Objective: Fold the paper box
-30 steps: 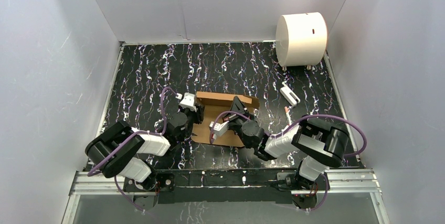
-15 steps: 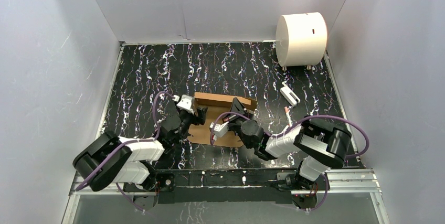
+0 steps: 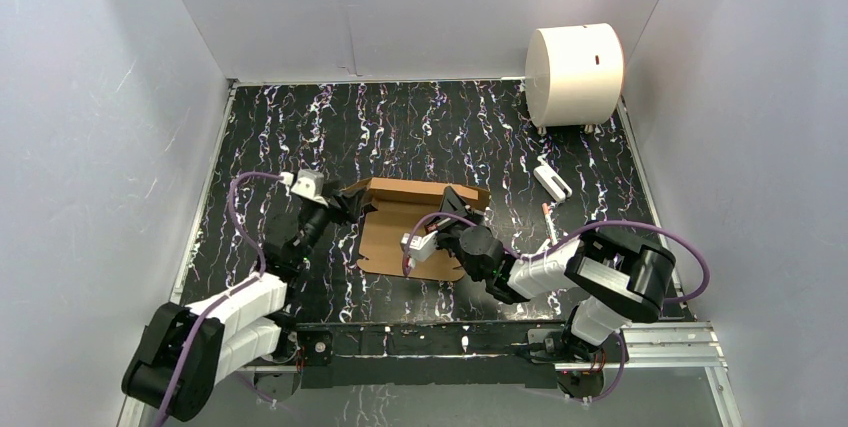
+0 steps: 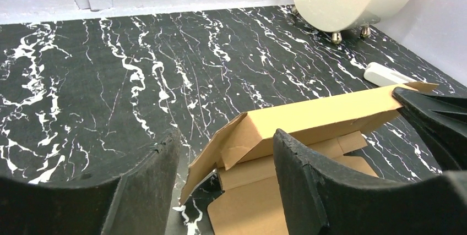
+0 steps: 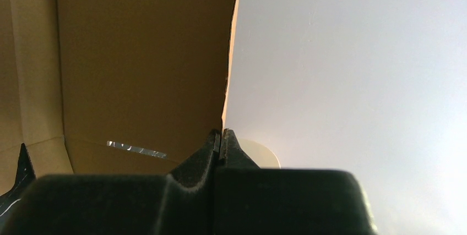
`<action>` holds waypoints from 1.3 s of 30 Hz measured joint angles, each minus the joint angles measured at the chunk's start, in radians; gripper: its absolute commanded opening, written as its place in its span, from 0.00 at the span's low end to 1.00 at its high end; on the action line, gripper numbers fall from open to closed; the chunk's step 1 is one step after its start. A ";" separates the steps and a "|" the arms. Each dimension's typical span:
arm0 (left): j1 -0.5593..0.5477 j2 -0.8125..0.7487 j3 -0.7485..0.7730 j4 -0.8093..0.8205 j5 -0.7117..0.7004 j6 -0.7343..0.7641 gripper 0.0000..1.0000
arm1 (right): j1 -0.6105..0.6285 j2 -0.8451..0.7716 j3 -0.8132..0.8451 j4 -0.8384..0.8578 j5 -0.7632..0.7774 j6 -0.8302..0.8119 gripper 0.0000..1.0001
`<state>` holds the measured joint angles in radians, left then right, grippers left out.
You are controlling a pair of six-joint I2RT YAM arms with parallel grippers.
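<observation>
Ana: Fingers of the right gripper [image 5: 221, 134] are clenched on the rim of a raised panel of the box [image 3: 410, 237]. The left gripper [image 4: 224, 136] is released, its fingers spread to either side of the box's left end flap.

Ben: Where does the box sit?

Ana: Mid-tabletop [image 3: 400, 127], somewhat toward the near edge. Its base lies flat and its far panel is lifted.

Ben: Then the step looks like closing that left flap. The right side should hold the panel upright while the left nips the flap near its crease and swings it inward gently, because thin card buckles.

Ana: Is anything in the way?

Ben: Very little. A white drum [image 3: 573, 60] stands in the far right corner and a small white piece [image 3: 552, 181] lies toward the right edge, both well apart from the box. The right arm's cable [image 3: 437, 216] arches over the base and might snag.
</observation>
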<state>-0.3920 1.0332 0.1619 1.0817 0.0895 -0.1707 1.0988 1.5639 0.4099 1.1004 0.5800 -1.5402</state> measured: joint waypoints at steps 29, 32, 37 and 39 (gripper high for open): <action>0.344 0.366 0.164 -0.092 0.402 -0.113 0.49 | -0.019 -0.027 0.041 -0.092 -0.041 -0.001 0.00; 0.345 0.387 0.174 -0.086 0.483 -0.102 0.46 | -0.027 -0.026 0.050 -0.101 -0.045 -0.004 0.00; 0.344 0.392 0.174 -0.087 0.587 -0.102 0.42 | -0.039 -0.024 0.058 -0.108 -0.060 -0.010 0.00; 0.343 0.392 0.174 -0.087 0.616 -0.102 0.40 | -0.043 -0.024 0.061 -0.111 -0.064 -0.012 0.00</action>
<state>-0.0494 1.4250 0.3355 0.9951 0.7059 -0.2729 1.0561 1.5402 0.4709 0.9894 0.5156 -1.5520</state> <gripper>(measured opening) 0.428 0.019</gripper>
